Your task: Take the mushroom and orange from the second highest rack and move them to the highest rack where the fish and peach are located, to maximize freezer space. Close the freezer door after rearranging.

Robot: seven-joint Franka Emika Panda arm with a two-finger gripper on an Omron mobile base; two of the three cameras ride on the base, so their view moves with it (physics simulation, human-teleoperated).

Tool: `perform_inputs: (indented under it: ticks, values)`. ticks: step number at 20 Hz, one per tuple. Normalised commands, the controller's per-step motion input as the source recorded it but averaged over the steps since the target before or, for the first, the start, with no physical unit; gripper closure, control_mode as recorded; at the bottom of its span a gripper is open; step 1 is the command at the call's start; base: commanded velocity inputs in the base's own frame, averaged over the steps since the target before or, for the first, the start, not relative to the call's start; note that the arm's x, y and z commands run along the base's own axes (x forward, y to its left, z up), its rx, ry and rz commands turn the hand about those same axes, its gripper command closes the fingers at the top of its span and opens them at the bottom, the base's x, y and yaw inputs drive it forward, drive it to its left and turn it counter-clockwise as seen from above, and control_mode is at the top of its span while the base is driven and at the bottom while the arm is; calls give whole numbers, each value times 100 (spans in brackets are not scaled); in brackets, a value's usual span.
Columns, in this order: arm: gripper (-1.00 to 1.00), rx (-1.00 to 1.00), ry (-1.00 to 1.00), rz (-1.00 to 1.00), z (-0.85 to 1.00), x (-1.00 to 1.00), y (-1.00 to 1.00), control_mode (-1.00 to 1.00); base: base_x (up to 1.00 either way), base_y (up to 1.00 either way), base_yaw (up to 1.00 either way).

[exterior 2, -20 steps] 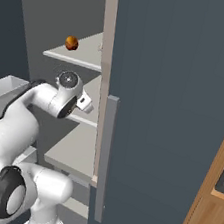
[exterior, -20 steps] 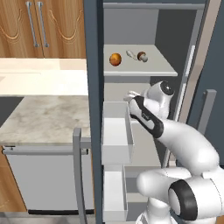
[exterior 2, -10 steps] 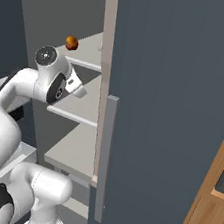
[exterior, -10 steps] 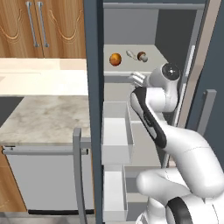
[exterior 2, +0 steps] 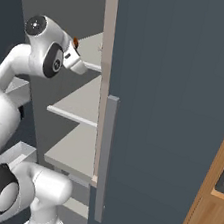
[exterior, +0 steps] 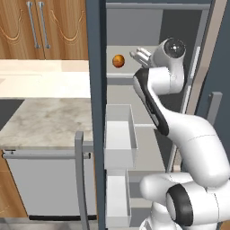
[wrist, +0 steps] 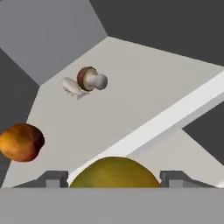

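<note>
Fingers are clamped on the orange, which is held just over the front edge of the highest rack, evidently for set-down. The mushroom already lies beside the fish near the back edge. The peach sits apart from them.

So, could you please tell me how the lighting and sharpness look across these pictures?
Hand view: flat, even light, soft edges on the mushroom, no glare. Left base view: the orange-brown fruit is slightly blurry. Right base view: the door is uniformly dark, shelves pale, shading soft.
</note>
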Motion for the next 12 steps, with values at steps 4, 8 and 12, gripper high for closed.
perform_inputs:
  ticks: [4, 8, 12]
  values:
    - [100, 0, -8, -1, 23, 38, -9, -100, 0, 0, 0]
    - [100, 0, 0, 0, -8, 57, -1, -100, 0, 0, 0]
    - [100, 0, 0, 0, -22, 64, 0, -100, 0, 0, 0]
